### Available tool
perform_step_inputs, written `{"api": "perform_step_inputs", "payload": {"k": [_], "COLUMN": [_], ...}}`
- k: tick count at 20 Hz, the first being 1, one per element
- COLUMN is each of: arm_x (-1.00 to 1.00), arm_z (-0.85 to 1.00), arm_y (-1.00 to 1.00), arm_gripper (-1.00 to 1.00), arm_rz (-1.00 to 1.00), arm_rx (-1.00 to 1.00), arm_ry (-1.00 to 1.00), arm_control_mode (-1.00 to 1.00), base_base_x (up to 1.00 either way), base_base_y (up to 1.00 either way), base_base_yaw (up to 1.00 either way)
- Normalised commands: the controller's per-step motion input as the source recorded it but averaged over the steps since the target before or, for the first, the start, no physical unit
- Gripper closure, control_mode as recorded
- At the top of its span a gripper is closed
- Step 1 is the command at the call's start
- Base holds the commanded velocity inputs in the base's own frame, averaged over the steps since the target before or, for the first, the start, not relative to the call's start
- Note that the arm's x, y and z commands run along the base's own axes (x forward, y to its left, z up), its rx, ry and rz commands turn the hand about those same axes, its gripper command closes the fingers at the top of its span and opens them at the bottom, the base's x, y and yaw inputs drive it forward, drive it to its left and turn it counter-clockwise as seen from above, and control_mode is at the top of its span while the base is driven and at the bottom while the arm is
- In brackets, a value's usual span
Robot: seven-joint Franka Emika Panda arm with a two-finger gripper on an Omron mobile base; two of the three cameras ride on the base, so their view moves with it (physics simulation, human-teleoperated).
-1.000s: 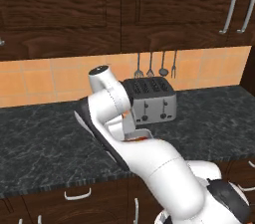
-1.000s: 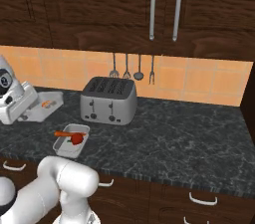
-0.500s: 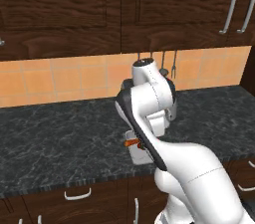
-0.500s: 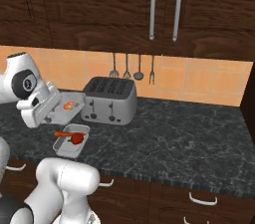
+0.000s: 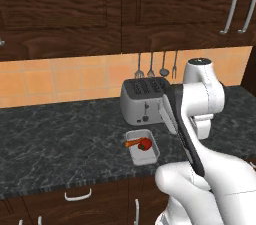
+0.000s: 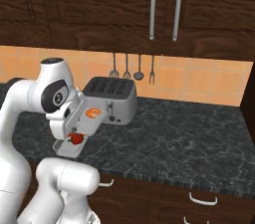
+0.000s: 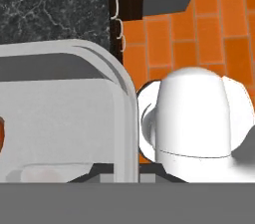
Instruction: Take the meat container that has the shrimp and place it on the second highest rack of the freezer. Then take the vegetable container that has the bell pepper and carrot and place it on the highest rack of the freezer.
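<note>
From the left base view, the vegetable container [image 5: 143,147] sits on the table [image 5: 60,144] before the toaster [image 5: 145,100]. In the right base view, the tool [image 6: 69,127] grips the meat container [image 6: 89,117], shrimp [image 6: 92,113] inside, lifted. In the hand view, its grey rim [image 7: 124,98] fills the frame's left.

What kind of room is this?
It looks like a kitchen. There is a silver toaster on a dark stone counter, cooking utensils hanging on the orange tiled wall, and dark wooden cupboards above.
</note>
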Motion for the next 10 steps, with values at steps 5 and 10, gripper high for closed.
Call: {"api": "perform_step_inputs", "payload": {"k": [5,10], "arm_x": [-0.12,-0.06], "arm_z": [0.19,0.25], "arm_y": [-0.53,-0.19], "arm_gripper": [1.00,1.00], "arm_rz": [-0.07,0.00], "arm_rx": [0.13,0.03], "arm_ry": [0.00,0.00], "arm_control_mode": [-1.00,-1.00], "base_base_x": [0.00,0.00], "base_base_y": [0.00,0.00], "base_base_yaw": [0.00,0.00]}}
